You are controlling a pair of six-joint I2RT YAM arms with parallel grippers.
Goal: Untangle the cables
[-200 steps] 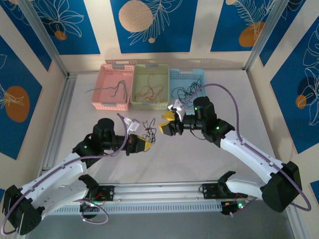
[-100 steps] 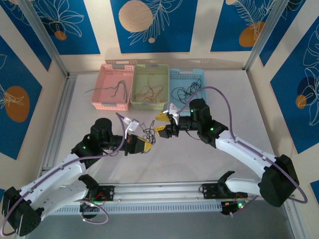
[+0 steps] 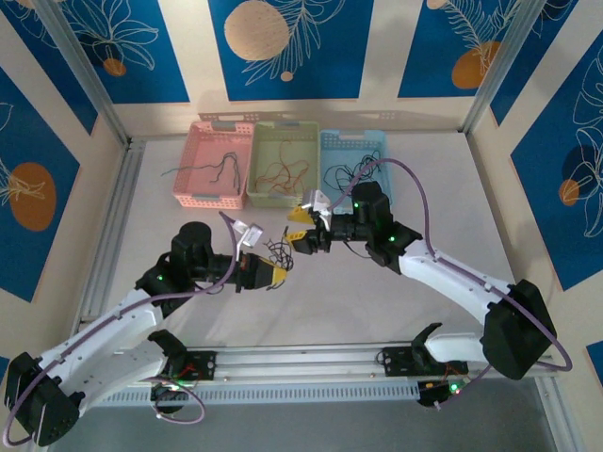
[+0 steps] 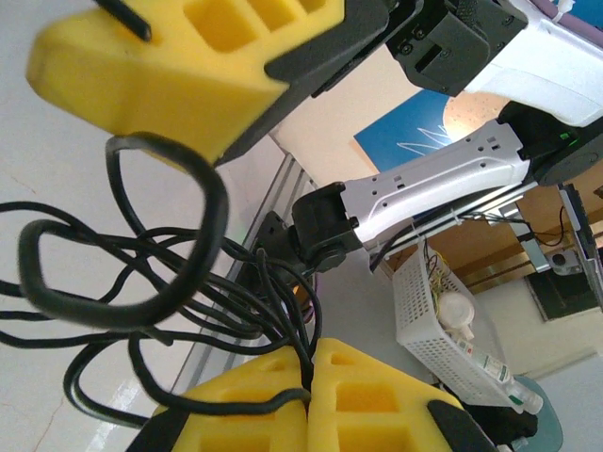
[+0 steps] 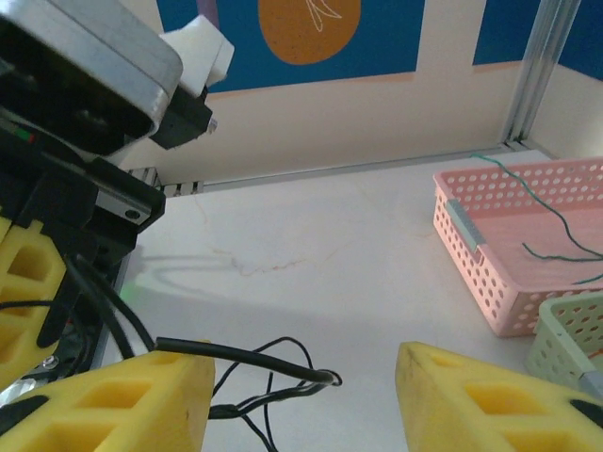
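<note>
Left tool (image 3: pixel 275 275) is clamped tight on the black cables (image 3: pixel 279 251), with the tangle bunched up right in front of it. Right tool (image 3: pixel 296 239), just beside, is partly open, and one of its fingers (image 5: pixel 104 395) touches the loops poking into the gap.

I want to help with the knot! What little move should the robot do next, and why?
Probably close the open right gripper on the thin black cable strand lying between its yellow foam fingers; the left gripper clamps the bundle.
</note>
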